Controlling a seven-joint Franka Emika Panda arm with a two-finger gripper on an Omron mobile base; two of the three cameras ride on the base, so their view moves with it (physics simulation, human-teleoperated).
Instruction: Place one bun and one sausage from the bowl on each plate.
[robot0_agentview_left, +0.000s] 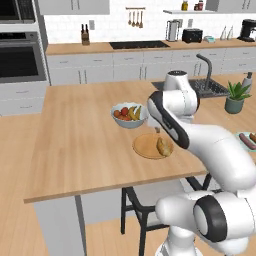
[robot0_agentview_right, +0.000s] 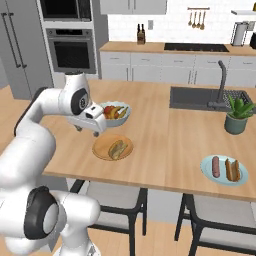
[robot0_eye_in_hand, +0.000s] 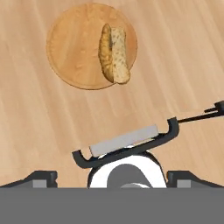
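Hand view shows the bun (robot0_eye_in_hand: 113, 54) on the tan-orange plate (robot0_eye_in_hand: 65, 48) at twelve o'clock from the spread, empty gripper (robot0_eye_in_hand: 111, 181), its long axis running twelve-to-six.

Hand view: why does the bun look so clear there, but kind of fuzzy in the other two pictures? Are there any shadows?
Hand view: the bun is close, so its crust speckles show sharply on the tan plate, with no strong shadow or glare. Left base view: it is small and soft-edged, just clear of the arm. Right base view: small too, a bit blurry; the blue plate casts only a faint shadow.
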